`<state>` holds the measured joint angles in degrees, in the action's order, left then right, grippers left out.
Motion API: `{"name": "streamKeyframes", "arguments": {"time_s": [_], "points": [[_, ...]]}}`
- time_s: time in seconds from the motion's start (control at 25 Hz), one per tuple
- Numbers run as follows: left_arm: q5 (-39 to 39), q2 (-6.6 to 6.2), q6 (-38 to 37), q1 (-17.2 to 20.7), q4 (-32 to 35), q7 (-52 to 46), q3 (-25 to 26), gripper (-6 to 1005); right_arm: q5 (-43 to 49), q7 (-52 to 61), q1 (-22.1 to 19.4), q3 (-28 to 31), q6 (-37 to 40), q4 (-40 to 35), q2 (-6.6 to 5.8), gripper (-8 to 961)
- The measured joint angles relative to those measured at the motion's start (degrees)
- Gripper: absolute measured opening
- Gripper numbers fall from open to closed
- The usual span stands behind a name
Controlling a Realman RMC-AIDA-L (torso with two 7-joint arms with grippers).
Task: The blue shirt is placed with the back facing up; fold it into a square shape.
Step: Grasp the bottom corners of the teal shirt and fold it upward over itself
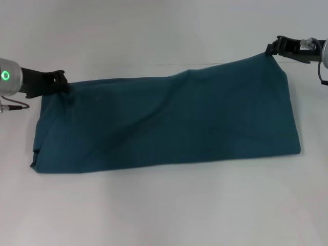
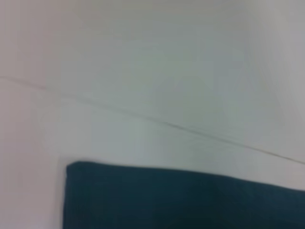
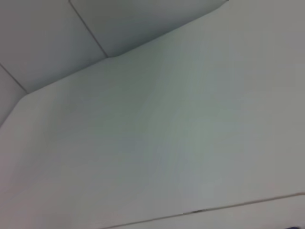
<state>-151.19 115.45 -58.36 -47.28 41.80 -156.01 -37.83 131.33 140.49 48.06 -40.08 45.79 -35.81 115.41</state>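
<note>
The blue shirt (image 1: 169, 120) lies as a long folded band across the middle of the tabletop (image 1: 164, 210). The left gripper (image 1: 62, 81) is pinching its far left corner, while the right gripper (image 1: 271, 49) is clamped on the far right corner, lifted slightly toward the tabletop's far edge. The risk: uneven pulling could skew the fold, or a corner slips free and the layers slide apart.
</note>
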Motion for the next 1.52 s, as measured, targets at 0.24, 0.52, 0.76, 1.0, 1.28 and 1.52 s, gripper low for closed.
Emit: {"name": "streamKeyframes", "arguments": {"time_s": [0.24,0.52,0.76,1.0,1.28,1.52], "points": [[0.0,-0.1,1.8,0.0,-0.3,0.0,0.0,151,0.0,0.0,0.0,0.0,-2.1,1.3,-0.35,0],[0.0,0.07,3.0,-0.4,-0.3,-0.1,0.0,156,0.1,-0.1,0.5,0.0,-2.8,1.5,-0.4,0],[0.0,0.07,4.3,-0.3,-0.3,-0.6,0.0,160,0.1,-0.1,1.2,-0.1,-3.1,1.6,-0.46,0],[0.1,0.08,4.5,0.0,-0.3,-0.1,-0.2,164,0.1,-0.1,1.2,-0.1,-3.5,1.8,-0.17,0],[0.1,0.12,5.3,0.3,-0.4,0.0,-0.3,169,0.1,0.2,1.2,-0.1,-3.2,2.0,-0.46,0],[0.1,0.13,5.5,0.3,-0.4,0.0,-0.4,173,0.1,0.0,1.3,-0.6,-4.0,3.0,-0.46,0]]}}
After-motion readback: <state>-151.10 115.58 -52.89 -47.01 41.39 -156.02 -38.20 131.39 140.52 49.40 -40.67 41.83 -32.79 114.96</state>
